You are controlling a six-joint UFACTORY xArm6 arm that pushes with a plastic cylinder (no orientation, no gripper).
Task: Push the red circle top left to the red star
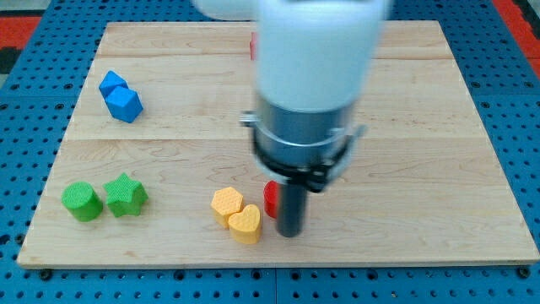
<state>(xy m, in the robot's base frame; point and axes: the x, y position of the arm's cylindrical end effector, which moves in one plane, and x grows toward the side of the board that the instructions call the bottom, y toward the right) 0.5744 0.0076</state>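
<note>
My tip [289, 233] is moving just over the board low in the middle of the view. A red block [271, 199] touches the rod's left side; most of it is hidden, so I cannot tell its shape. A sliver of a second red block [252, 46] shows near the view's top, at the left edge of the arm body, which hides the rest.
A yellow hexagon and a yellow heart lie just left of the tip. A green circle [82, 201] and a green star [126, 195] sit at the view's lower left. Two blue blocks [120, 96] sit at the upper left. The wooden board [439, 169] ends at a blue pegboard.
</note>
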